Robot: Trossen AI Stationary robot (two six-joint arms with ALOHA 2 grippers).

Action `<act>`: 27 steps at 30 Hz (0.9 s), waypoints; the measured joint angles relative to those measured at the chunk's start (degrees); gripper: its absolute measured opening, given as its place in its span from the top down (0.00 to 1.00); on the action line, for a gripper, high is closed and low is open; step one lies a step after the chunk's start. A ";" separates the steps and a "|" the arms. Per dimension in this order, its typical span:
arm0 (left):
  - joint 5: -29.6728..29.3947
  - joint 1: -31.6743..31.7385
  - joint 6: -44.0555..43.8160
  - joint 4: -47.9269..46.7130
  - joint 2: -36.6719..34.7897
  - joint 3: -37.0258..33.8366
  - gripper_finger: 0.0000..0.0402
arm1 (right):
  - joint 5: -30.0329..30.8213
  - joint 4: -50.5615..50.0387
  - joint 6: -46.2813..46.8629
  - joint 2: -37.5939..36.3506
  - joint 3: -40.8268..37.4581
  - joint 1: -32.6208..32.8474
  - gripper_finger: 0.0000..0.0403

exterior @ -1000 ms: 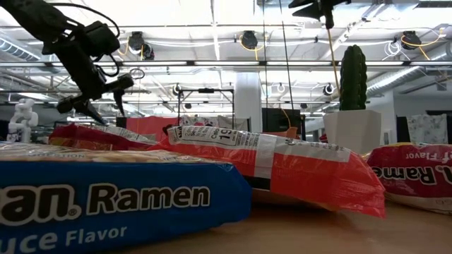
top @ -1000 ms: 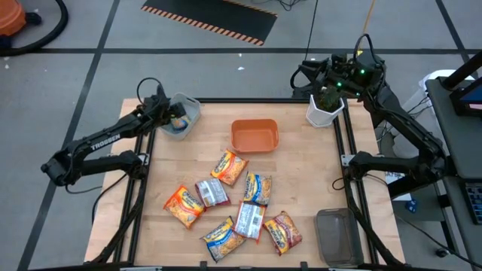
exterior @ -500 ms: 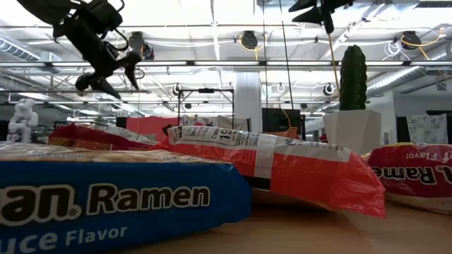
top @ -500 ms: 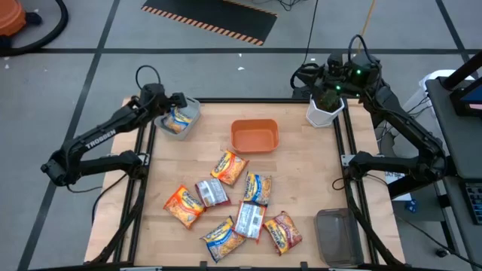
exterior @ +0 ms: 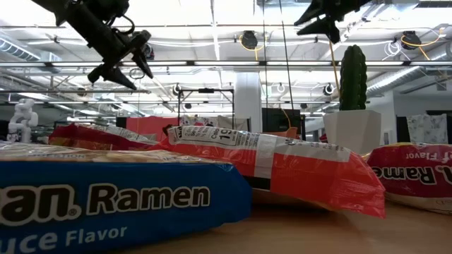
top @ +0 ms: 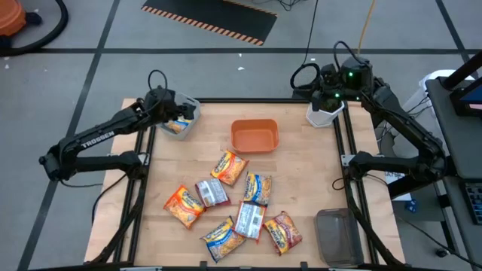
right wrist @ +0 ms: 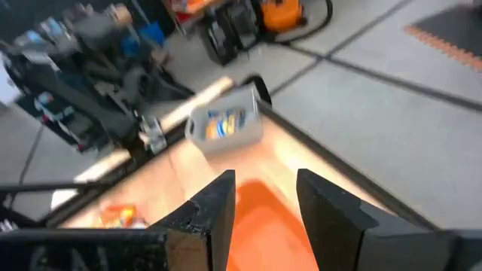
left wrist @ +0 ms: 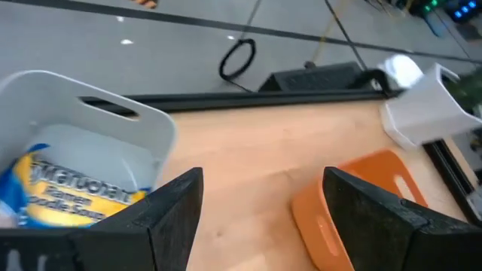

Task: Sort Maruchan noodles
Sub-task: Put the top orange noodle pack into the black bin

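1. Found the left gripper [top: 170, 106] raised over the grey bin [top: 195, 113] at the table's far left corner, fingers spread, nothing between them.
2. Noted one yellow-blue packet [top: 178, 125] lying inside that bin. Judged the step in hand as the end of a drop-off, with the packet delivered and the gripper free.
3. Counted seven loose packets [top: 249, 220] clustered mid-table toward the near edge, the nearest one right by the orange bin [top: 254, 135], which looked unfilled.
4. Found the right gripper [top: 329, 92] waiting above the white planter [top: 322, 114] at the far right corner, fingers apart and empty.
5. Next move, as judged: swing the left arm to the cluster, come down on a packet lying clear of its neighbours, and pinch the crinkly wrapper by an edge. Risk of catching two where they overlap.
6. Left wrist view only: printing on the binned packet and the open gap between the fingers.
7. Low view only: both grippers high above the table and the cactus [exterior: 354, 77] in the planter, but neither the bins nor the cluster's layout, which needed the high view.
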 joint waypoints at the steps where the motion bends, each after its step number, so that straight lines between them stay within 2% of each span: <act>1: -0.36 -1.20 -0.19 -0.01 0.00 0.10 0.31 | 0.00 -1.31 -0.74 0.00 0.00 0.00 0.66; 9: -2.84 -11.20 1.66 1.28 0.00 0.13 0.31 | 0.00 -9.22 -3.80 -0.09 0.00 0.00 0.66; 17: -3.14 -19.44 4.75 2.19 0.02 0.13 0.31 | 0.02 -9.42 -3.41 -0.11 0.00 0.09 0.66; 22: -0.82 -22.20 11.72 0.18 1.03 0.13 0.31 | 0.48 -8.68 1.44 -0.11 0.00 0.11 0.66; 27: 3.00 -24.18 22.62 -5.18 4.37 0.17 0.31 | 6.95 -2.64 13.80 -0.11 0.00 1.65 0.65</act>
